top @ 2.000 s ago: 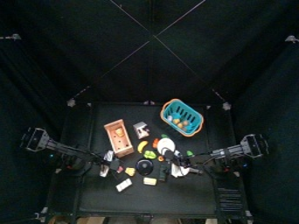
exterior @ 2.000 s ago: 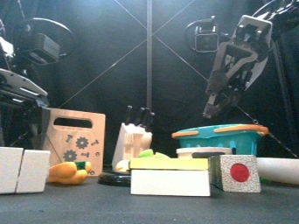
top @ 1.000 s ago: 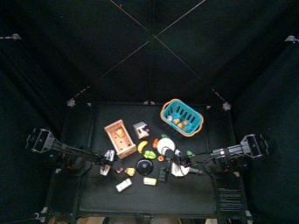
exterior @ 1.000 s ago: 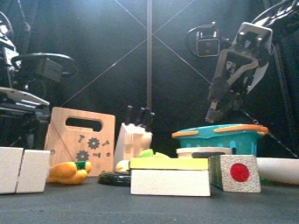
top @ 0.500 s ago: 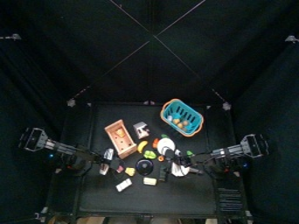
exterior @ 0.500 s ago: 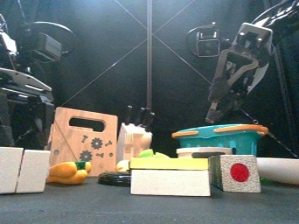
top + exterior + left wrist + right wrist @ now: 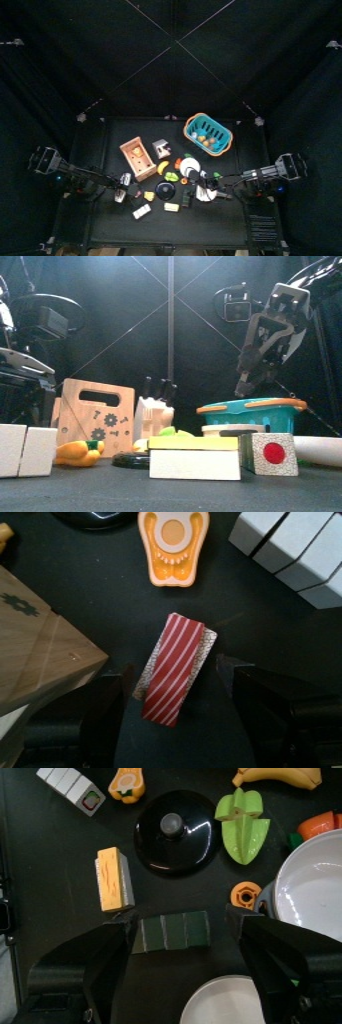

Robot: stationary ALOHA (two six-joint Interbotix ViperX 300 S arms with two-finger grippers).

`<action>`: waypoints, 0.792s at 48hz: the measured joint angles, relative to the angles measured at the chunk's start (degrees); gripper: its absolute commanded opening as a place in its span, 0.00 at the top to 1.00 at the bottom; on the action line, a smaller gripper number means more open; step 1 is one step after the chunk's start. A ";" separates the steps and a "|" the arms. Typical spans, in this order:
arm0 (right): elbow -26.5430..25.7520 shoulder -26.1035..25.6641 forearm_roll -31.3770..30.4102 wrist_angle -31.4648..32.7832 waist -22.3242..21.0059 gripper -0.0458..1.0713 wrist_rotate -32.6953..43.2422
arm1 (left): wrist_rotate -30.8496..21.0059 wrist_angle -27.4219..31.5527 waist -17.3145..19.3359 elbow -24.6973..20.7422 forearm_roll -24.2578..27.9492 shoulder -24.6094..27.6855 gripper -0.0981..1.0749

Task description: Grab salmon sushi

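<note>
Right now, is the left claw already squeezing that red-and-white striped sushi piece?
No. In the left wrist view the left gripper stands open, its jaws on either side of the red-and-white striped sushi piece lying on the table.

Two black arms with loose cables and broad, matte black jaws.

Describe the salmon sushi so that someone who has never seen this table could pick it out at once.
Start at the wooden crate on the table's left half. The salmon sushi lies flat on the bare black tabletop just off the crate's corner, framed between the jaws of the open left tool, not yet touched. It is the only piece striped red and white lengthwise; the orange piece beyond it has a pale centre.
</note>
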 measured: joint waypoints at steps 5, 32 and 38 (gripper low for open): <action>0.09 0.00 0.00 0.00 0.00 0.07 -0.09 | 0.00 -0.18 -0.09 -0.09 -0.09 0.88 0.15; 0.53 0.00 1.05 0.00 -0.53 0.07 0.00 | -0.09 -0.18 -1.14 -1.49 -4.31 0.18 0.40; 0.53 -0.35 1.41 0.00 -0.53 0.07 0.00 | -0.09 -0.09 -2.02 -1.76 -5.01 -0.70 0.41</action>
